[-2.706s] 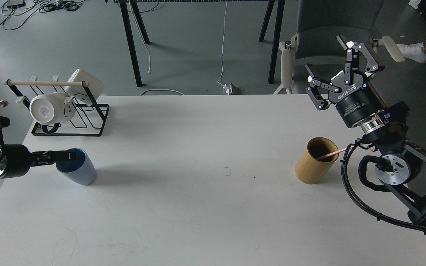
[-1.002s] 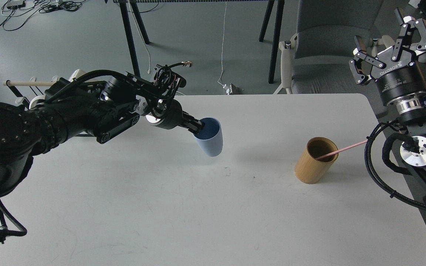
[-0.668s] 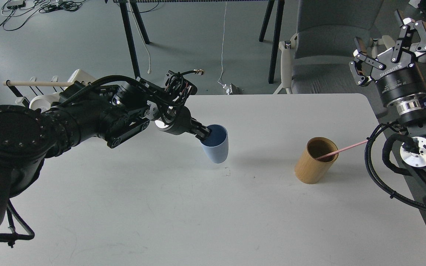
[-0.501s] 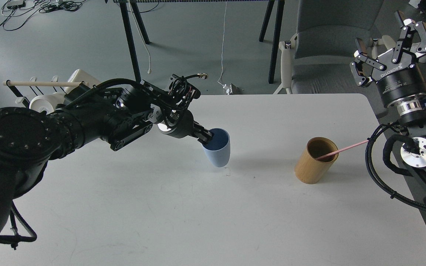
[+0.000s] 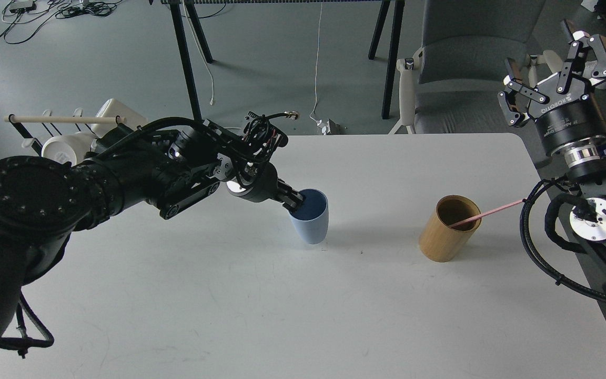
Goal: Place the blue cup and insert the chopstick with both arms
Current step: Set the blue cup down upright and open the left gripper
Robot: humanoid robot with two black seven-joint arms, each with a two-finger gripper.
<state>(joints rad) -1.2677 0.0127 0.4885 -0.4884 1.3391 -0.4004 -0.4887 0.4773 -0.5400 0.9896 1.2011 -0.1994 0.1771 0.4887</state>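
Left claw (image 5: pixel 296 200) pinching blue cup (image 5: pixel 310 223) rim (upright), right claw (image 5: pixel 556 55) spread.

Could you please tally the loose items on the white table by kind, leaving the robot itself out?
Blue cup: 1
Bamboo holder: 1
Pink chopstick: 1
Rack: 1
White mugs on the rack: 2
Total: 6

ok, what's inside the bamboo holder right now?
One pink chopstick leans in the bamboo holder, its upper end sticking out over the right rim. The holder's bottom is dark and hidden by the wall, so I cannot tell whether anything else lies inside.
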